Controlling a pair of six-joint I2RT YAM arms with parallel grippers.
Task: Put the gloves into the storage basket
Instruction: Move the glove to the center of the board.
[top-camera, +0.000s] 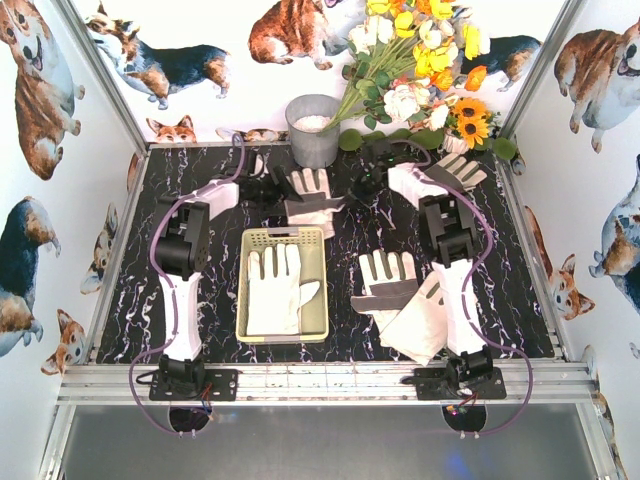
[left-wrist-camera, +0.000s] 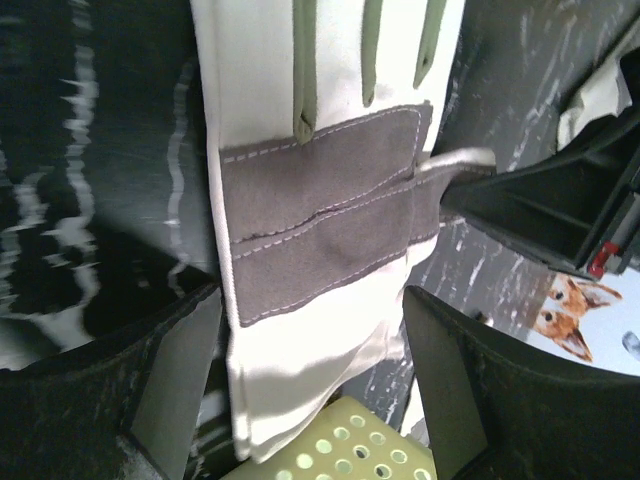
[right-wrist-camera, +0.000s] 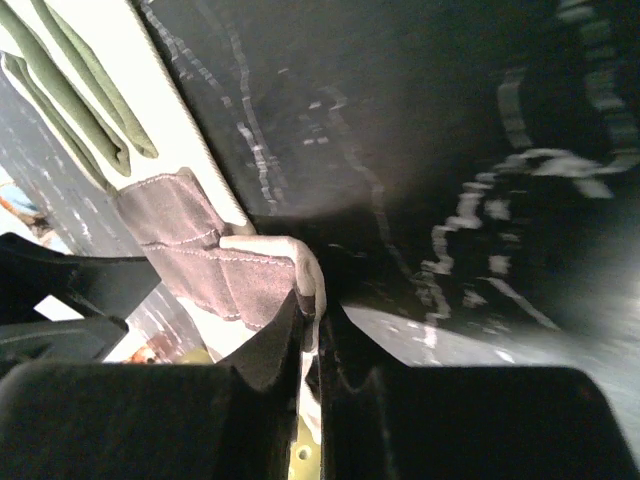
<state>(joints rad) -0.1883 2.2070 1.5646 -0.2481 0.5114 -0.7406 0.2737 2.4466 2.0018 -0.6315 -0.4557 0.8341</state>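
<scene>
A glove (top-camera: 310, 200) with a cream palm and a grey band lies on the dark marble table behind the storage basket (top-camera: 283, 285). My right gripper (right-wrist-camera: 313, 320) is shut on that glove's thumb (right-wrist-camera: 290, 255); from above it (top-camera: 358, 187) sits at the glove's right side. My left gripper (left-wrist-camera: 312, 310) is open, its fingers straddling the glove's cuff (left-wrist-camera: 300, 350) above the basket rim (left-wrist-camera: 340, 450). From above it (top-camera: 270, 190) is at the glove's left side. Another glove (top-camera: 275, 290) lies flat inside the basket.
Two overlapping gloves (top-camera: 405, 300) lie to the right of the basket, beside the right arm. One more glove (top-camera: 455, 172) lies at the back right. A grey metal bucket (top-camera: 313, 128) and a bunch of flowers (top-camera: 420, 60) stand against the back wall.
</scene>
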